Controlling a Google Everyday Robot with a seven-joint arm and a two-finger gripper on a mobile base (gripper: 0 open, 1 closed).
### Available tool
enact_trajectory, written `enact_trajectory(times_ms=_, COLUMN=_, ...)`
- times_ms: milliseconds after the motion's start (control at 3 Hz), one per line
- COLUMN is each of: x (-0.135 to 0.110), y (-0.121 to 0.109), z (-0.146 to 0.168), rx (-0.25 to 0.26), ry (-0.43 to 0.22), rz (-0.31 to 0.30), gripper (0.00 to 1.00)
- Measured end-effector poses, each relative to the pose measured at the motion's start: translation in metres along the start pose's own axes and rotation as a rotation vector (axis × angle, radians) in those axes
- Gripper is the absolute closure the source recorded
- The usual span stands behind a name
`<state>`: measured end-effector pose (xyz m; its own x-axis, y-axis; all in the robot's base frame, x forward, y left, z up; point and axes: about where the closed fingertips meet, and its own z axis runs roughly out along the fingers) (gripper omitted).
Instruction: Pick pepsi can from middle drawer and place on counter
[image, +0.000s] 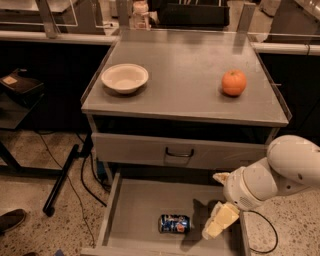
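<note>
The pepsi can (174, 223) lies on its side on the floor of the open middle drawer (135, 207), near its front centre. My gripper (219, 222) hangs over the drawer's right part, just right of the can and apart from it. Its cream fingers point down and to the left. The white arm reaches in from the right. The counter (185, 75) is the grey tabletop above.
A white bowl (125, 77) sits on the counter's left and an orange (234, 82) on its right. A closed drawer face with a dark handle (179, 152) is above the open drawer. A black stand and cables are on the floor at the left.
</note>
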<state>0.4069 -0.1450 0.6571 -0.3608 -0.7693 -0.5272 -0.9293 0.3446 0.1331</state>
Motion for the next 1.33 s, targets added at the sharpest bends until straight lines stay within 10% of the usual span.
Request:
enact_trajectory(times_ms=1000, x=0.026, y=-0.007, z=0.059, rx=-0.028, ry=-0.112, rz=0.071, gripper=0.00)
enact_trajectory(times_ms=1333, x=0.008, y=-0.036, z=0.125, rx=-0.024, ry=-0.216, rz=0.093, gripper=0.00)
